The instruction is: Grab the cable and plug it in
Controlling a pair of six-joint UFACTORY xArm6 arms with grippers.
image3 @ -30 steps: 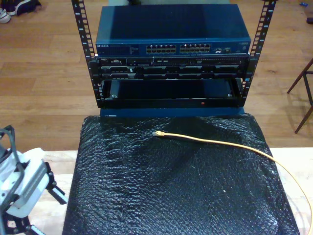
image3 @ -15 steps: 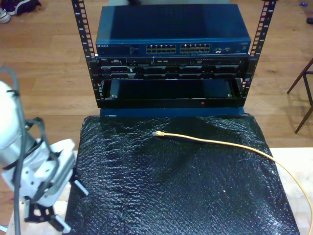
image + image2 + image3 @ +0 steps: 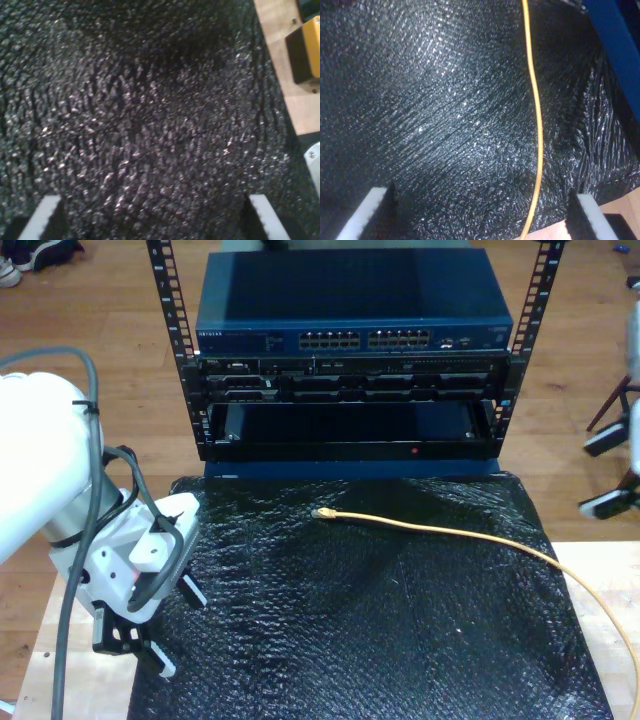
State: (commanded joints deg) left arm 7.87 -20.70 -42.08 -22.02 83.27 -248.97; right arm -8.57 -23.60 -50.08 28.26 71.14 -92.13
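The yellow-orange cable (image 3: 440, 531) lies on the black bubble-wrap mat (image 3: 330, 630), its clear plug (image 3: 322, 512) pointing toward the exterior view's left, just in front of the rack. My first gripper (image 3: 172, 628) hangs open over the mat's edge at the exterior view's left, well away from the plug; its pads (image 3: 47, 217) stand wide apart above bare mat. My second gripper (image 3: 605, 470) shows at the exterior view's right edge, open. In the second wrist view the cable (image 3: 536, 100) runs across the mat between its open fingers (image 3: 370, 212).
A black rack holds a blue network switch (image 3: 350, 300) with rows of ports (image 3: 365, 340) behind the mat. A wooden tabletop (image 3: 80, 640) borders the mat. A yellow and black box (image 3: 307, 47) sits on the wood. A chair leg (image 3: 625, 475) stands at the exterior view's right.
My first arm has swung up and inward from the exterior view's lower left to the mat's edge. My second gripper has come into the exterior view at its right edge. The cable has not moved.
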